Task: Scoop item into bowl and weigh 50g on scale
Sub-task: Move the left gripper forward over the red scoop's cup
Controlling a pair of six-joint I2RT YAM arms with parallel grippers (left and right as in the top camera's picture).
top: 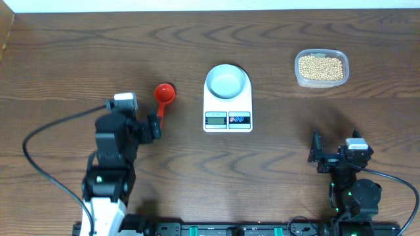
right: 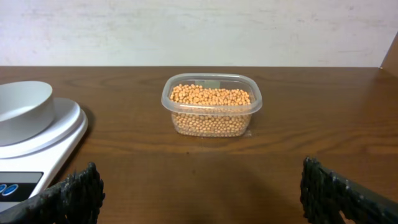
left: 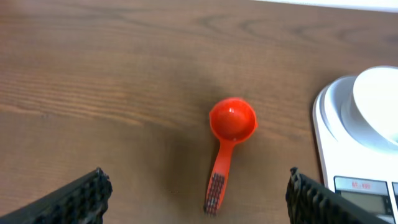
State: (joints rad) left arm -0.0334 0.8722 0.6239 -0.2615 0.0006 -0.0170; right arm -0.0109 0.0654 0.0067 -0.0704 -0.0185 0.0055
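Note:
The tan-yellow beans (top: 321, 67) fill a clear plastic tub (top: 298, 73) at the back right; they also show in the right wrist view (right: 210, 96). The pale bowl (top: 226, 80) stands empty on the white scale (top: 227, 119) at the table's middle. A red scoop (top: 163, 94) lies left of the scale, handle toward me; in the left wrist view the scoop (left: 231, 119) lies flat between the fingers. My left gripper (top: 156, 126) is open and empty above the table near the handle's end. My right gripper (top: 317, 152) is open and empty, well in front of the tub.
The scale (left: 357, 155) and bowl (left: 379, 102) sit at the right edge of the left wrist view, and at the left edge of the right wrist view, bowl (right: 22, 109). A black cable (top: 46, 167) loops left of the left arm.

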